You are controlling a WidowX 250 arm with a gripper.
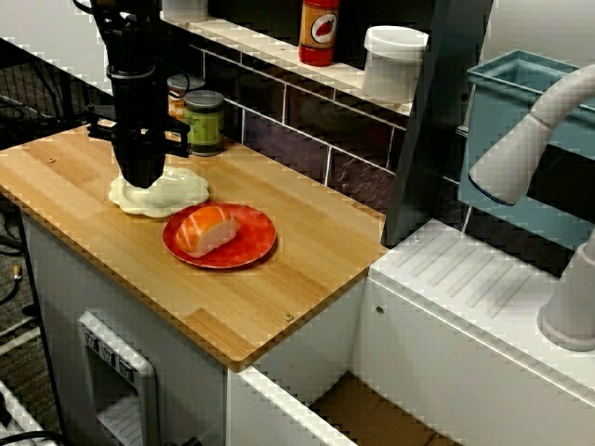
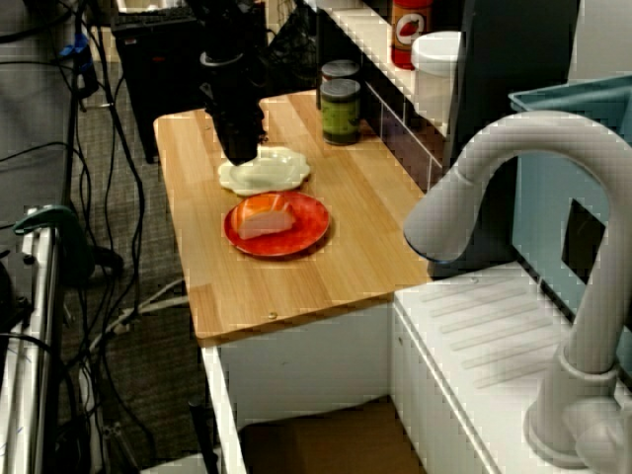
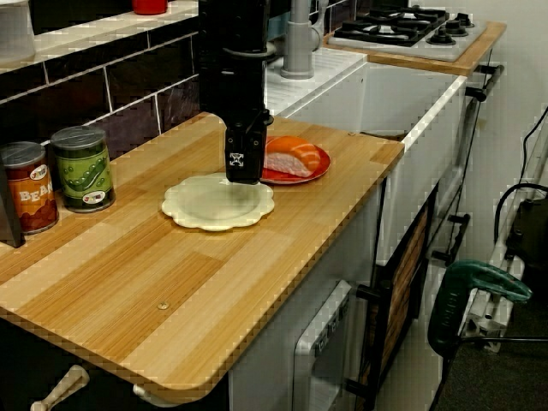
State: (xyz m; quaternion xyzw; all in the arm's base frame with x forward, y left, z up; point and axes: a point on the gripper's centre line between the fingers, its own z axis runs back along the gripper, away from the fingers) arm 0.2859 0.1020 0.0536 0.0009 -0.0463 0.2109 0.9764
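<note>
My black gripper points straight down onto a cream scalloped plate on the wooden counter. In the low side view its tip meets the plate. Its fingers read as one dark block, so I cannot tell whether they pinch the rim. Just beside it, a red plate carries a piece of salmon sushi. The view from the sink end shows the gripper at the cream plate's far-left part, with the sushi in front.
A green pea can and a beans can stand by the tiled back wall. The shelf above holds a red bottle and a white tub. A grey faucet, a white drainboard and a blue rack lie to the right.
</note>
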